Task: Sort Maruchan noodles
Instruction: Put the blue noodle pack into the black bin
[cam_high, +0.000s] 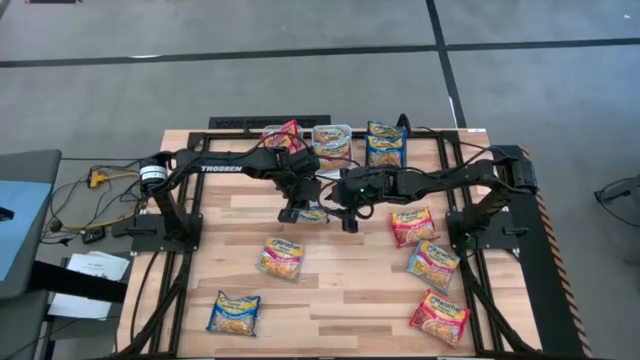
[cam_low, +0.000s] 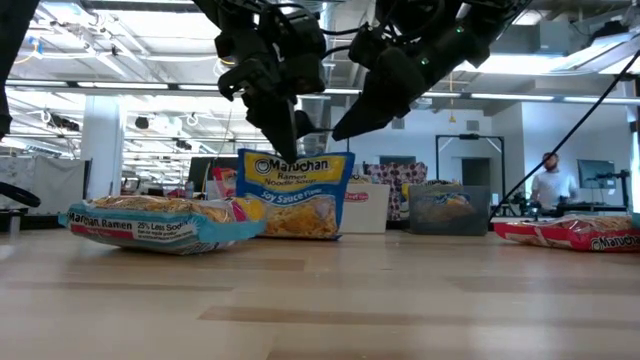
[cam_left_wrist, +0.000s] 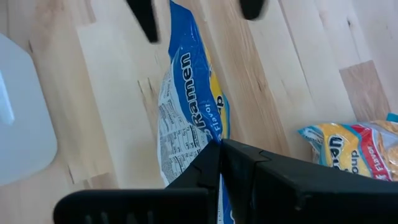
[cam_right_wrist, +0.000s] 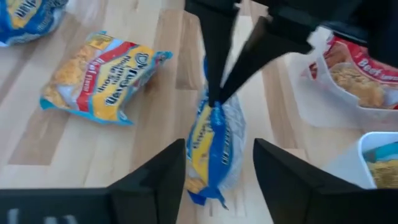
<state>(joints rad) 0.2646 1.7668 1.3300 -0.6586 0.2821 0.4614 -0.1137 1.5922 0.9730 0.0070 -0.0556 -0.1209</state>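
Note:
A blue and yellow Maruchan packet (cam_high: 314, 213) stands upright on edge mid-table (cam_low: 295, 195). My left gripper (cam_high: 292, 210) is above it, shut on its top (cam_left_wrist: 221, 146). My right gripper (cam_high: 348, 220) is open. Its two fingers stand on either side of the same packet (cam_right_wrist: 214, 143) without touching it (cam_right_wrist: 217, 148). Loose packets lie flat on the table: a light blue and pink one (cam_high: 282, 257), a blue one (cam_high: 234, 312), two red ones (cam_high: 412, 226) (cam_high: 440, 317) and another light blue one (cam_high: 433, 265). My left gripper pinches the blue packet's upper sealed edge (cam_low: 290, 156) between its two fingers, coming from above and pointing down. In the right wrist view the fingertips meet on that edge (cam_right_wrist: 214, 107). The packet hangs upright below them, with its lower edge (cam_low: 300, 236) at the table top.
Bins sit along the table's far edge: one with a red packet (cam_high: 283, 135), one in the middle (cam_high: 332, 142) and one with blue packets (cam_high: 386, 145). The two arms meet close together at mid-table. A person (cam_low: 550, 185) stands far off in the room.

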